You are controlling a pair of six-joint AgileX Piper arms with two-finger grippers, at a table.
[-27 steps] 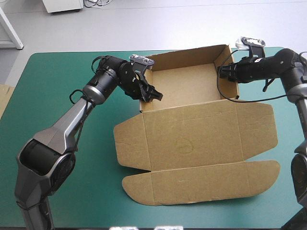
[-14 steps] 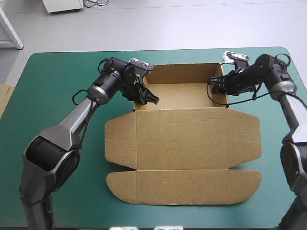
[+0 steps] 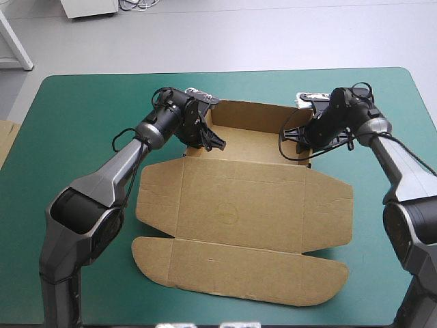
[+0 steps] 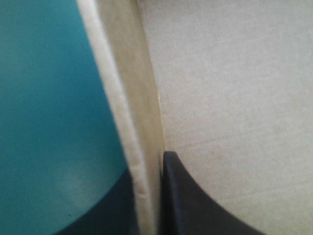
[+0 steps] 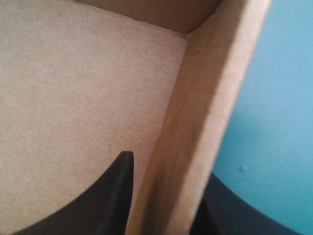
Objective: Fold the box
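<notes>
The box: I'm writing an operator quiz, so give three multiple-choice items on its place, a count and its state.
1. The box's tray lies toward which edge of the table? A far B near C left
2. How many grippers clamp its side walls? A none B one C two
3. Its lid is: A flat B upright C over the tray

Key: A, the tray sits beyond the lid; C, the left gripper and right gripper each straddle a wall; A, the lid lies spread on the table.
</notes>
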